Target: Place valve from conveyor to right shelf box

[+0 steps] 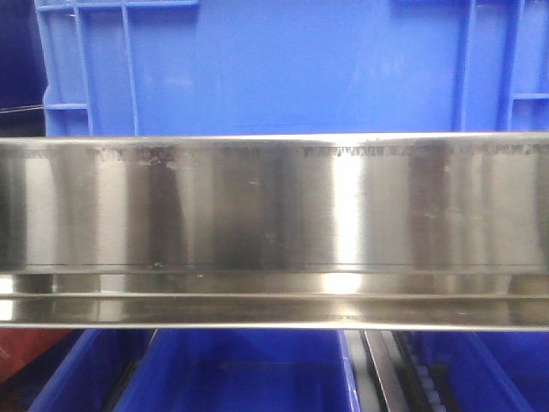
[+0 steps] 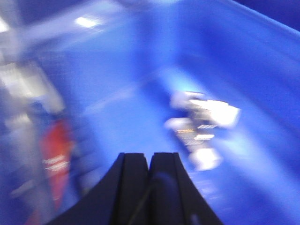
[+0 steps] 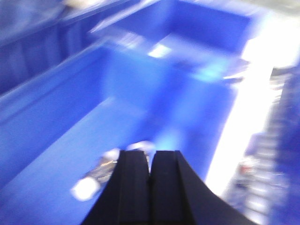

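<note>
Both wrist views are motion-blurred. In the right wrist view a silvery valve (image 3: 105, 171) with white caps lies on the floor of a blue box (image 3: 61, 126). It is just beyond and left of my right gripper (image 3: 150, 151), whose jaws are pressed together and partly hide it. In the left wrist view the same valve (image 2: 204, 126) lies on the floor of the same blue box (image 2: 243, 61), ahead and right of my left gripper (image 2: 150, 154), which is shut and empty. The shelf's shiny steel lip (image 1: 274, 206) fills the front view. The conveyor is out of view.
A large blue crate (image 1: 274, 64) stands above the shelf lip, and blue boxes (image 1: 249, 373) sit below it. A red blurred shape (image 2: 56, 154) is left of the left gripper. A bright white strip (image 3: 243, 117) runs beside the right box's wall.
</note>
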### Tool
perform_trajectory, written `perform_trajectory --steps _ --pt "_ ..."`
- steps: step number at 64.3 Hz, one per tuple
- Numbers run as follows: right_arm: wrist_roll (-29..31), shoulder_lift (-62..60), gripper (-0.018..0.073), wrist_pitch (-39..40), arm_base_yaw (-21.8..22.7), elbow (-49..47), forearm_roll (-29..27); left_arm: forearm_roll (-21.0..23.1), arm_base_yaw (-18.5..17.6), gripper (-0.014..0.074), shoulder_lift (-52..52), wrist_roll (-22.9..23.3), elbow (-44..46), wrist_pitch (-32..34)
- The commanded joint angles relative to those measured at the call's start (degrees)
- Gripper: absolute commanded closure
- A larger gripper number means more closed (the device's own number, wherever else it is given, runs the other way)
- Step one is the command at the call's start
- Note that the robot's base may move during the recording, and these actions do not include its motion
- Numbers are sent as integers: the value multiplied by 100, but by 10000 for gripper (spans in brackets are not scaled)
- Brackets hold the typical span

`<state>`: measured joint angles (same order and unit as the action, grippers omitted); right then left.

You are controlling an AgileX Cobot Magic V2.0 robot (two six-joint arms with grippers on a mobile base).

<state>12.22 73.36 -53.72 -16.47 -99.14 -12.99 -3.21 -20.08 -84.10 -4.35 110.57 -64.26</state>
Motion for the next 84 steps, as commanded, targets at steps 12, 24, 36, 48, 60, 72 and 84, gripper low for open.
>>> perform_trajectory --steps 12,24,36,48,60,72,84 --pt "-32 -1046 715 935 493 1695 32 11 753 707 1070 309 -1363 755" --pt "-32 -2078 715 1977 493 3336 32 11 753 707 2268 334 -3206 2058" --pt "-32 -3300 715 2804 493 4917 32 140 753 707 3751 358 -5097 3269" --pt "-32 -4424 715 2835 493 5973 32 202 753 707 5208 358 -6656 3980" --pt "-32 -5524 715 2890 493 6799 32 321 753 707 6642 358 -7905 4690" --pt "-32 -6277 715 2890 493 7241 32 321 753 707 7434 358 -8547 4766" --pt "-32 -6399 715 2890 493 7289 32 321 753 707 7556 358 -8663 4721"
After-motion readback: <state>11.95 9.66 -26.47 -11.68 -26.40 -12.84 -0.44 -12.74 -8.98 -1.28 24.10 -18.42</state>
